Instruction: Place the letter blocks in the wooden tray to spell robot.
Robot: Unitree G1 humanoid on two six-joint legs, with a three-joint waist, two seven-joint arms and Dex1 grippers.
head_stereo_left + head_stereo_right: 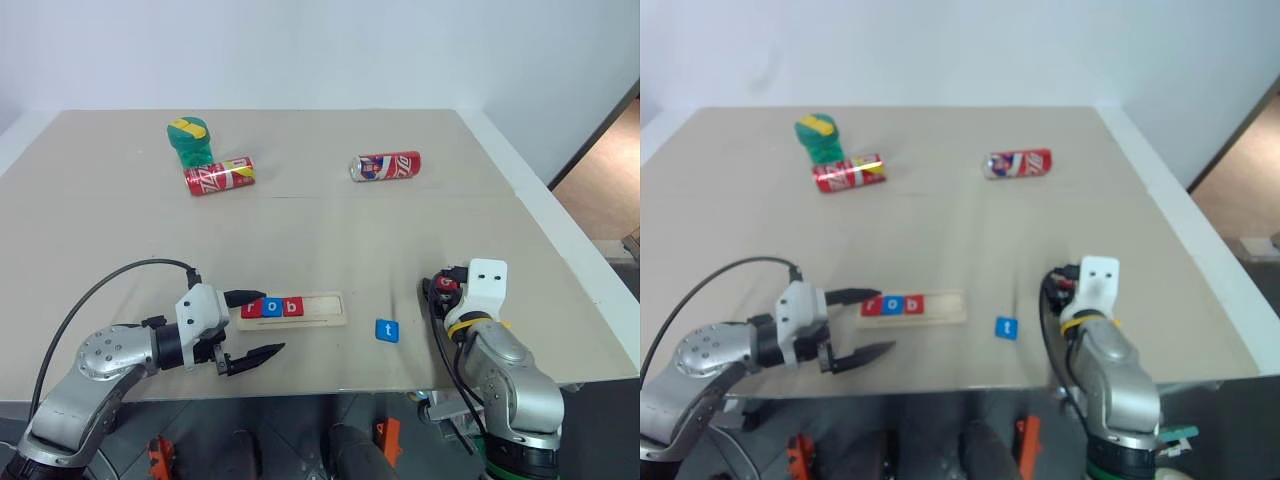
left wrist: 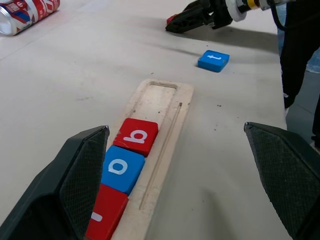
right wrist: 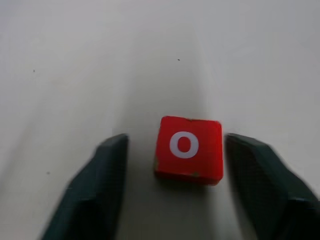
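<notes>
- Three letter blocks (image 1: 270,307) r, o, b fill your wooden tray (image 1: 322,309)'s left end.
- Blue t (image 1: 387,331) lies on the bench (image 1: 330,230), right of the tray.
- Left pincer (image 1: 255,326): fingers wide apart, at the tray's left end.
- Right pincer (image 3: 175,175): fingers apart, flanking red o (image 3: 189,149), not touching.

Wooden tray (image 1: 940,310) with three tiles, blue tile (image 1: 1007,327) beside.
</notes>
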